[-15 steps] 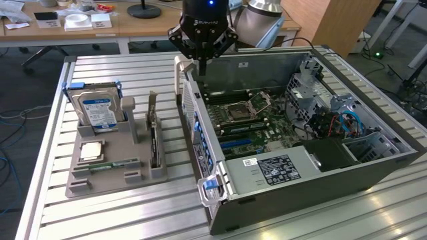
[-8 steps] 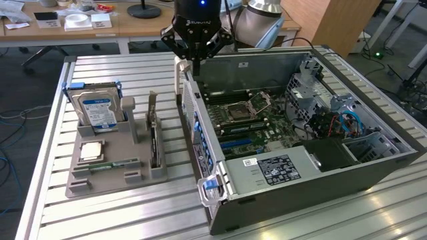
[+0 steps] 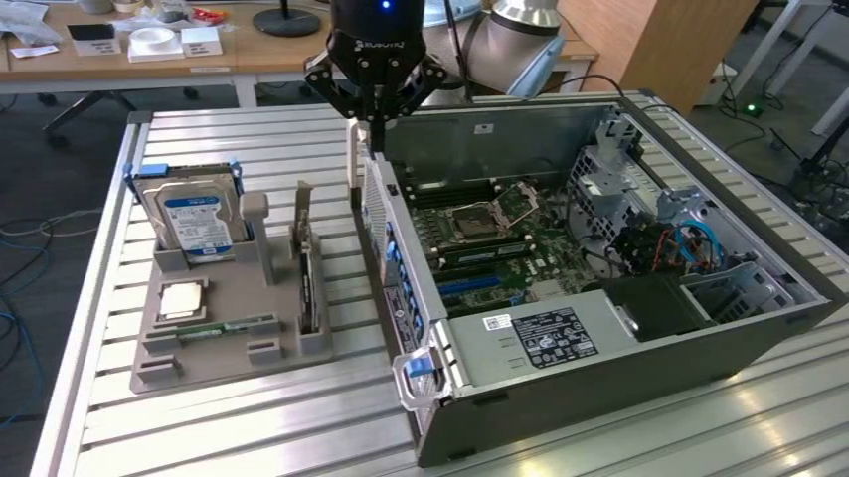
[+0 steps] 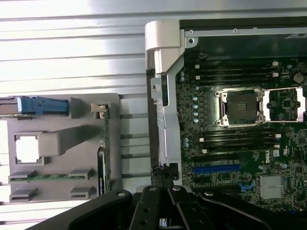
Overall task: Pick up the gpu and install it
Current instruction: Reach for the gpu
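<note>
End effector (image 3: 376,131) closed above metal case (image 3: 637,370) wall, flat green gpu (image 3: 305,278) upright in grey tray (image 3: 213,354)

The matte black gripper (image 3: 376,127) above the open grey metal computer case (image 3: 637,368) has angular linked fingers (image 4: 158,206), white lettering across its body and a small blue light on top. A rounded silver-grey arm joint (image 3: 531,20) sits behind it.

Robotics lab: robot arm (image 3: 520,38) over slatted metal table (image 3: 239,422), open computer case (image 3: 637,353), cluttered wooden table (image 3: 80,68) behind, loose cables (image 3: 16,260) on floor (image 3: 60,184).
</note>
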